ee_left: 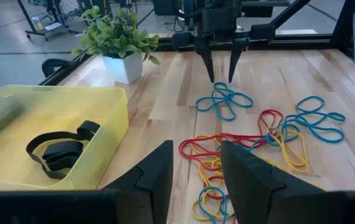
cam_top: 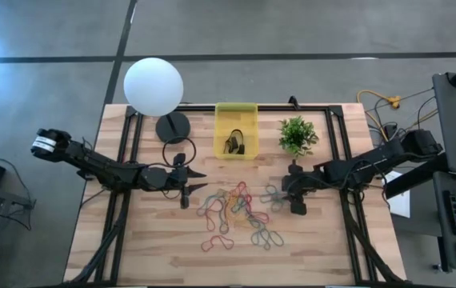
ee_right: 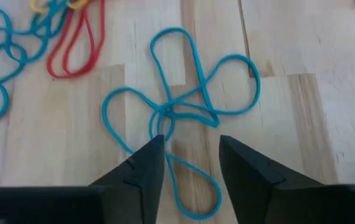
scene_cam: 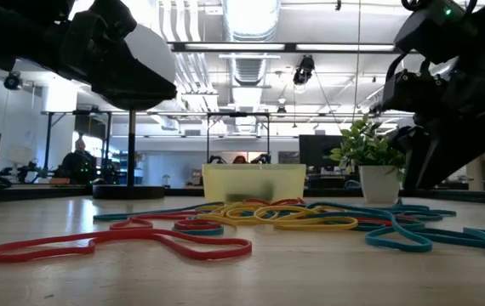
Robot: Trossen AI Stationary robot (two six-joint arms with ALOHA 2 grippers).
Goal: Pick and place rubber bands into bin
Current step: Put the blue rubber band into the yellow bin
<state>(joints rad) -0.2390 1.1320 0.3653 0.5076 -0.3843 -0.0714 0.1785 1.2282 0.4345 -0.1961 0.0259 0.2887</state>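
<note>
Above tangled blue rubber bands (ee_right: 180, 118), right gripper (ee_right: 191, 163) hung open; left gripper (ee_left: 196, 171) open beside yellow bin (ee_left: 106, 106). No readable writing.

The rubber bands (cam_top: 236, 212) lie loose in a tangled spread on the wooden tabletop, just below centre in the high view: thin floppy loops in red, yellow and blue-teal, overlapping one another. A separate knot of blue bands (ee_right: 180, 112) lies flat at the right edge of the spread, its loops fanned like petals. The bin (cam_top: 236, 130), a small translucent yellow tray with low walls, stands upper centre, holding a few black bands (ee_left: 59, 149).
</note>
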